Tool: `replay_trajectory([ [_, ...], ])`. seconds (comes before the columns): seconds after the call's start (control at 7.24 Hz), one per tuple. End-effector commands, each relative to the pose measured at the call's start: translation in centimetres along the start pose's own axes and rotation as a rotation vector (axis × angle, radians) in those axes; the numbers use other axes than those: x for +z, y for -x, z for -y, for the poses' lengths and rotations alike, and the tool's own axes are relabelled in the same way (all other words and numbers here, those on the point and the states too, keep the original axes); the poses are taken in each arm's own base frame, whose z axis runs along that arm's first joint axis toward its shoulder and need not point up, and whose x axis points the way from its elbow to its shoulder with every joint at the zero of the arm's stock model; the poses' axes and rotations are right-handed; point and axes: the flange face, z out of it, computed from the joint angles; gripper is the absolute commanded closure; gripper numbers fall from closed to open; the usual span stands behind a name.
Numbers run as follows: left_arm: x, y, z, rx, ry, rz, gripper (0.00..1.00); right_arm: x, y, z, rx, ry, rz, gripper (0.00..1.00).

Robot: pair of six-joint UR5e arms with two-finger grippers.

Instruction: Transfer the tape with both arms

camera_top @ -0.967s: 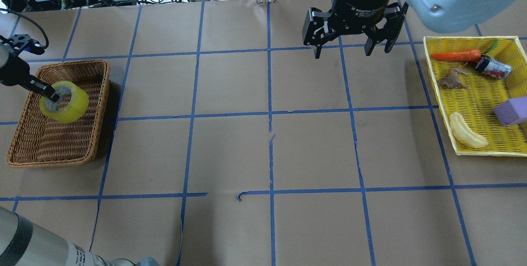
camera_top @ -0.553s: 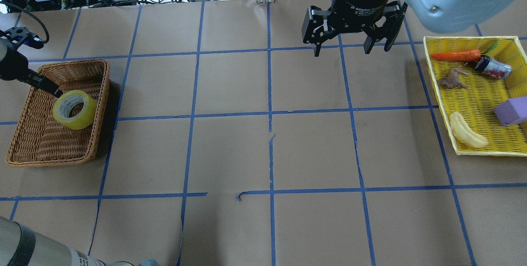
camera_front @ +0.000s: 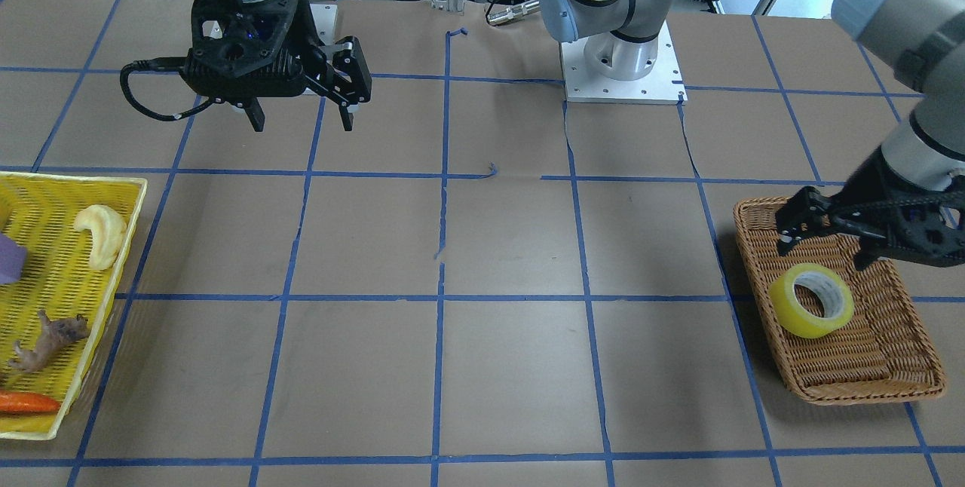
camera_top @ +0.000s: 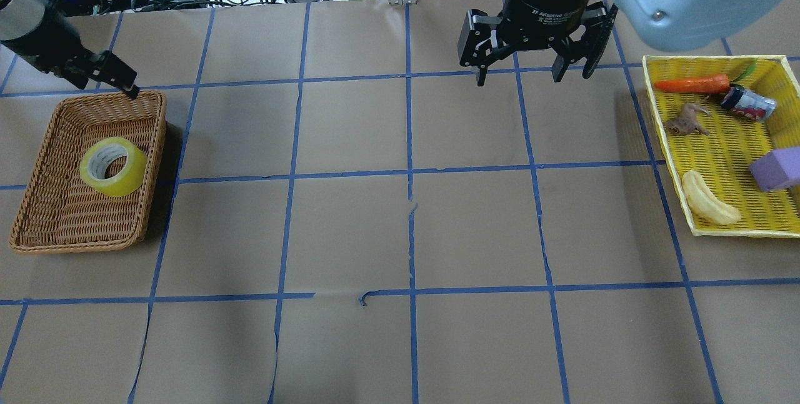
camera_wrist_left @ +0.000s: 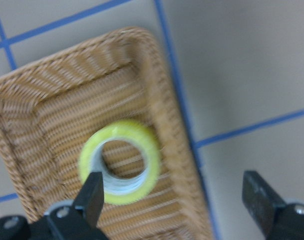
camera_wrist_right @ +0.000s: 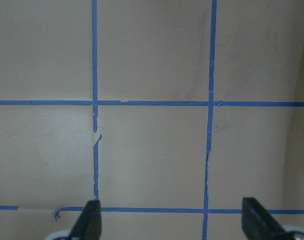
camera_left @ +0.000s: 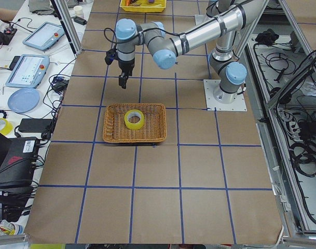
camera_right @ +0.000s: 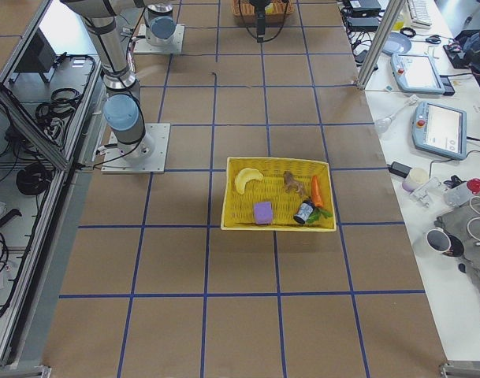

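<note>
The tape (camera_top: 112,167), a yellow roll with a white core, lies in the wicker basket (camera_top: 69,216) at the table's left; it also shows in the front view (camera_front: 812,300) and in the left wrist view (camera_wrist_left: 120,162). My left gripper (camera_top: 105,84) is open and empty, above the basket's far edge and apart from the tape; in the front view (camera_front: 823,253) its jaws stand wide apart. My right gripper (camera_top: 519,79) is open and empty, high over the far middle-right of the table, also seen in the front view (camera_front: 301,124).
A yellow tray (camera_top: 650,110) at the right edge holds a carrot (camera_top: 690,84), a pale banana toy (camera_top: 706,206), a purple block (camera_top: 775,168), a small brown animal toy and a can. Cables and electronics lie beyond the table's far edge.
My left gripper let go of the tape, which dropped into the basket and now lies still. The gripper then opened and drew back toward the basket's far edge. The right gripper barely moved.
</note>
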Motion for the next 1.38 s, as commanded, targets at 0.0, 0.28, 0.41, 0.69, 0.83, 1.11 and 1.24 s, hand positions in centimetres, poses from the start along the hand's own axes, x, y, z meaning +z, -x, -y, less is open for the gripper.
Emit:
replay_trajectory([
  [0.0, -8.3, -11.3, 0.6, -0.089, 0.06, -0.029, 0.0, -0.3, -0.3, 0.2, -0.005, -0.008, 0.001, 0.0],
  [0.28, -11.6, -14.5, 0.1, -0.048, 0.057, -0.043, 0.0, -1.1, -2.5, 1.2, 0.03, -0.015, 0.008, 0.0],
  [0.41, -11.1, -15.1, 0.5, -0.053, 0.057, -0.045, 0.0, -1.2, -2.6, 1.2, 0.032, -0.017, 0.006, 0.0],
  [0.69, -10.6, -18.4, -0.5, -0.039, 0.076, -0.039, 0.0, -1.1, -2.5, 1.1, 0.03, -0.01, 0.008, 0.0],
  [0.83, -9.1, -19.8, -2.3, -0.017, 0.113, -0.041, 0.0, -1.1, -2.4, 0.9, 0.03, -0.009, 0.009, 0.0],
  [1.11, -8.5, -20.0, -3.2, -0.008, 0.063, -0.034, 0.0, -1.1, -2.3, 0.8, 0.03, -0.009, 0.009, 0.0],
  [1.24, -8.6, -19.9, -2.8, -0.008, 0.028, -0.027, 0.0, -1.1, -2.4, 0.8, 0.032, -0.009, 0.009, 0.0],
])
